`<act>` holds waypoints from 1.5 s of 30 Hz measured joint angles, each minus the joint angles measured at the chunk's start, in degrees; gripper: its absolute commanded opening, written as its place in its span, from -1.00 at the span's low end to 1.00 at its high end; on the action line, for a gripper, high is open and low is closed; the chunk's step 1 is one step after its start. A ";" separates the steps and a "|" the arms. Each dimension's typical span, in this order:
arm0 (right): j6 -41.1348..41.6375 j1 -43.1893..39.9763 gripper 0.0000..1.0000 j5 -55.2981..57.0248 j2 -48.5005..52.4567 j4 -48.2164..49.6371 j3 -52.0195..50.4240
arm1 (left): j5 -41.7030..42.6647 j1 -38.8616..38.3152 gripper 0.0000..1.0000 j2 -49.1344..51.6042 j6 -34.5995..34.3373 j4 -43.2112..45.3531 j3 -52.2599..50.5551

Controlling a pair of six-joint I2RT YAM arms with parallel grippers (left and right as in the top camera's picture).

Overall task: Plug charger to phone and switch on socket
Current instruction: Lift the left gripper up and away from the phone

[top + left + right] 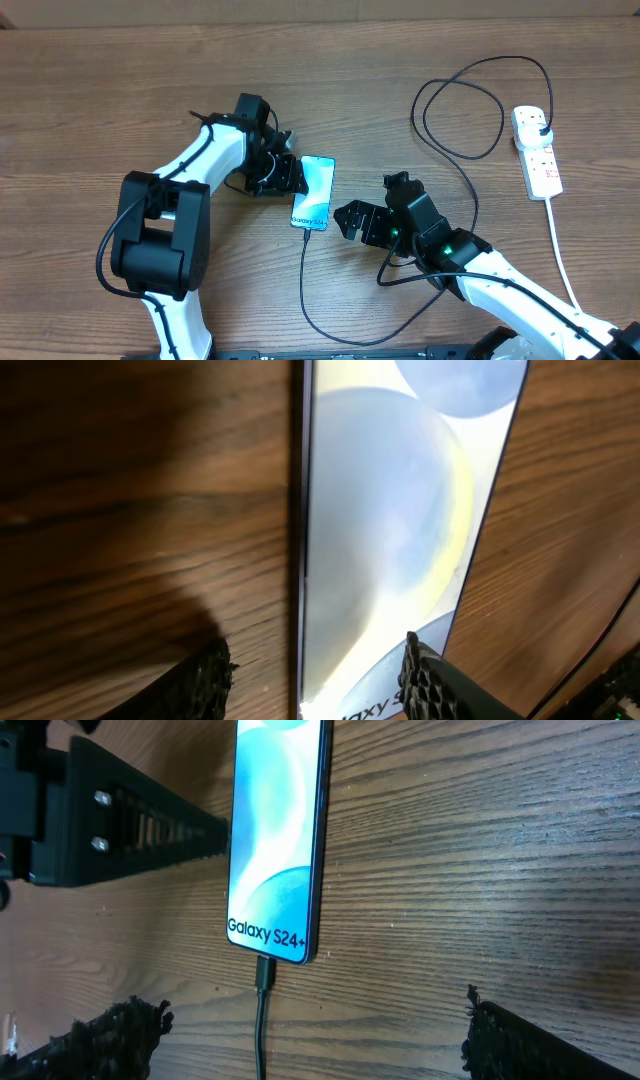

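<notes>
Both grippers open: left gripper (312, 678) astride phone (314, 190) side edge, right gripper (310, 1015) near its Galaxy end w/ charger (263, 1020) tip plugged in; socket (540, 160) well apart

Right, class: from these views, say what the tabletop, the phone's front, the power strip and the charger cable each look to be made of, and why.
Tabletop: wood or wood-look laminate, matt; grain lines show.
Phone front: glossy glass, lit screen, with dark, possibly metal frame.
Power strip: smooth white plastic, likely.
Charger cable: black flexible rubbery sheath; it loops freely.
</notes>
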 measured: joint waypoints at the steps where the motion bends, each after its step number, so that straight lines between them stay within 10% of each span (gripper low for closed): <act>1: 0.00 0.02 1.00 0.00 0.00 0.02 0.00 | -0.26 0.09 0.16 0.11 0.00 -0.81 0.90; 8: 0.00 0.00 0.99 0.04 0.00 -0.02 0.00 | -0.92 0.83 0.29 0.24 0.02 -5.70 8.92; 15: 0.00 0.02 1.00 0.04 0.00 -0.07 0.00 | -1.01 2.95 1.00 0.24 0.11 -7.17 14.91; 45: 0.00 0.00 1.00 0.90 0.00 0.26 0.00 | -6.05 10.82 1.00 0.24 -0.02 -6.71 15.15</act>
